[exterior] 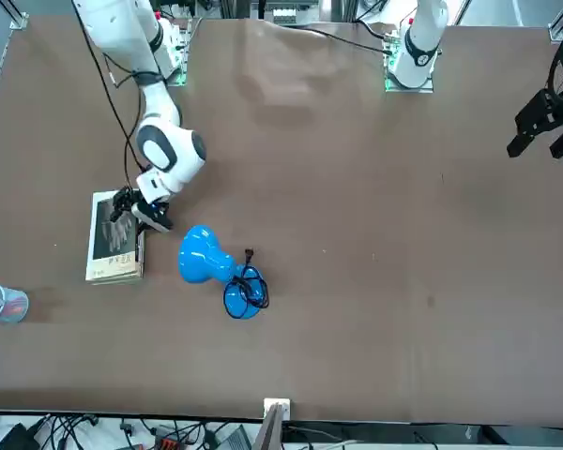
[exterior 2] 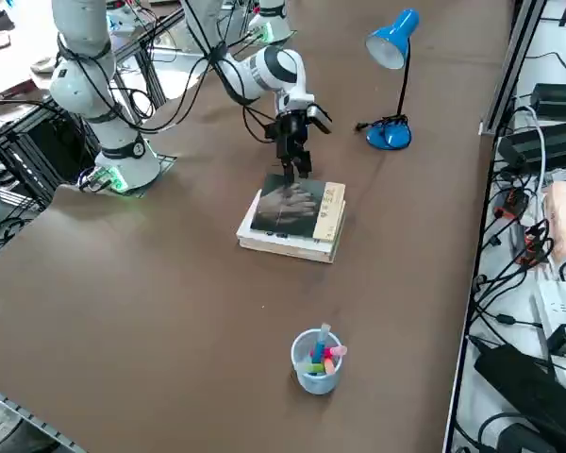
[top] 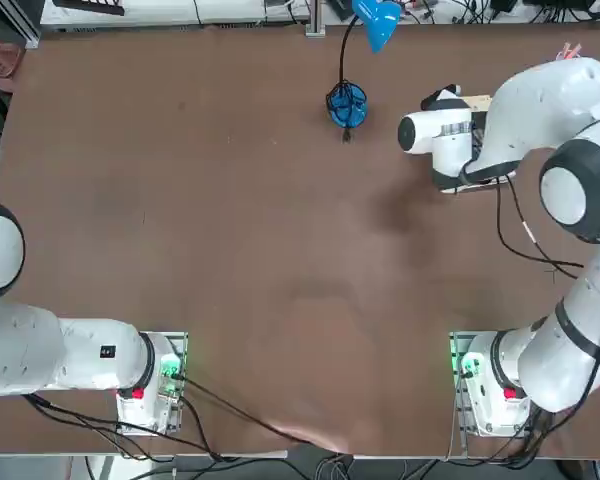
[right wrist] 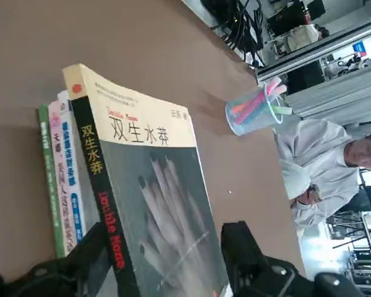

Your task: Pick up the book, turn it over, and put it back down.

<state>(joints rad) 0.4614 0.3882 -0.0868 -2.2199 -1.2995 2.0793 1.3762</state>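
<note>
**Book** [exterior 2: 297,209]: thin paperback, grey hand picture face up, cream band with printed title along one edge, black spine. It lies on top of a short stack of other books [right wrist: 60,185] at the far right of the bench [top: 230,250]; the wrist view shows at least two further spines beneath it.

**Right gripper** [exterior 2: 296,166]: hangs over the book's nearer end, tilted well away from straight down. Jaws spread apart and empty, one finger [right wrist: 86,263] beside the spine, the other over the cover. Whether either finger touches the book cannot be told.

**Desk lamp** [exterior 2: 393,71]: blue, its base standing left of the stack, well clear of the arm.

**Cup of pens** [exterior 2: 319,360]: translucent, on the bench beyond the stack, apart from it.

**Person** [right wrist: 331,164]: seated in the room beyond the bench, in the wrist view only.

**Risks, as judged:**
- Jaws closing too deep could catch the book underneath as well, lifting two together.
- A shallow pinch on one edge of a limp paperback may let it sag, fan open or slip during the turn.
- Dragging the top book could shift the stack.
</note>
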